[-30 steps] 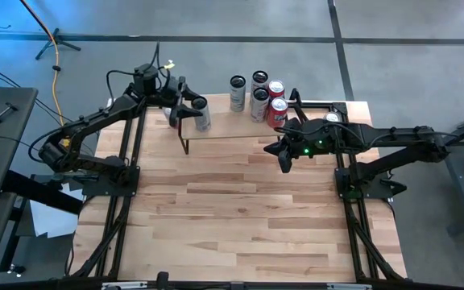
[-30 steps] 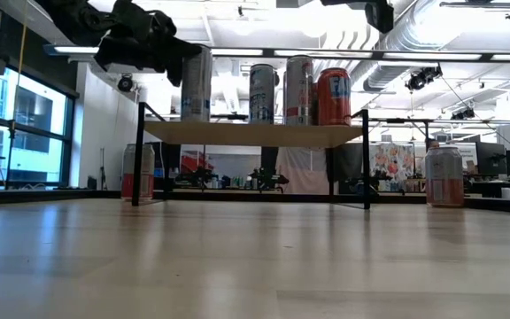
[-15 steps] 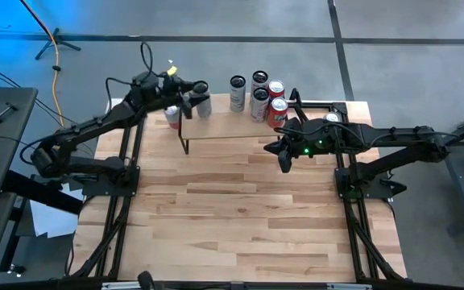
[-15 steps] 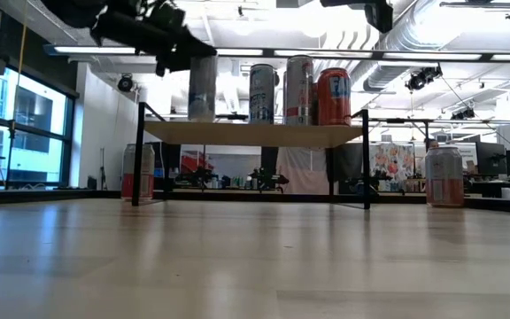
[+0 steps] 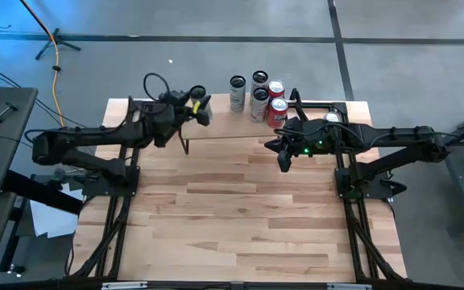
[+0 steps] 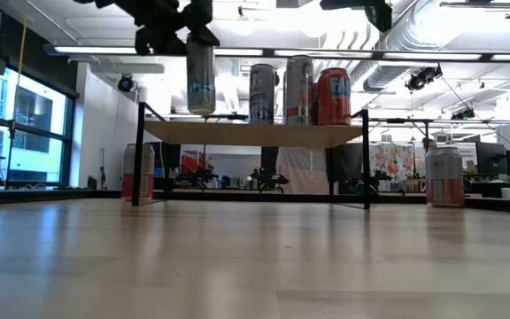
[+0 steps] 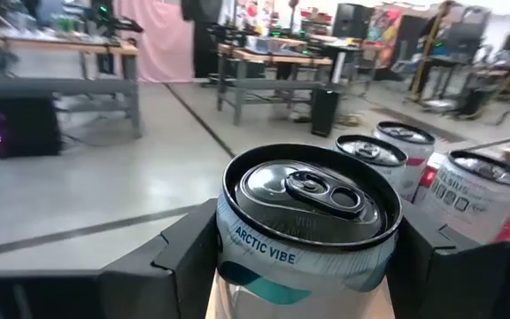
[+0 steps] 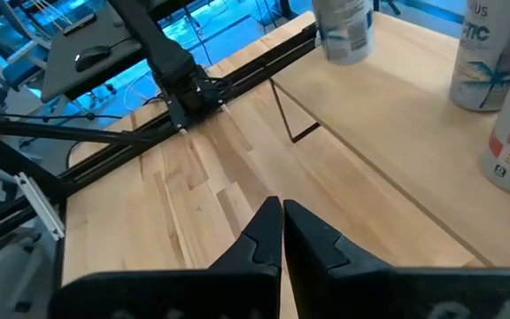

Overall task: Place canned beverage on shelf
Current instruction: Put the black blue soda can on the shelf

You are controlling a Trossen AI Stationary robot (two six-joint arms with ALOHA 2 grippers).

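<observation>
A silver-and-white canned beverage (image 7: 304, 221) hangs upright over the left end of the shelf (image 5: 240, 127). The shelf is a light wood plank on thin black legs at the table's far side. My left gripper (image 5: 198, 108) is shut on the can. In the low view the can (image 6: 200, 78) has its bottom just above the plank (image 6: 255, 133). Several other cans (image 5: 260, 98) stand on the shelf's right part. My right gripper (image 8: 282, 211) is shut on nothing and hovers over the table in front of the shelf's right end. My left gripper pinches the can's side wall just below the top rim (image 7: 230, 237), one finger (image 7: 180, 261) on each side. The fingers lie level and come from the table's left. The can is upright, its lid up, lifted just clear of the plank.
A red-and-silver can (image 6: 137, 171) stands on the table by the shelf's left legs, and another (image 6: 444, 175) stands to the right of the shelf. The wooden table (image 5: 240, 217) stretches bare in front of the shelf. Black frame rails run along both table sides.
My left arm has swung toward the table's near side, and its gripper has turned about the can until it comes from the left. The can has stayed upright over the shelf's left end and has risen a little, so its bottom now shows above the plank.
</observation>
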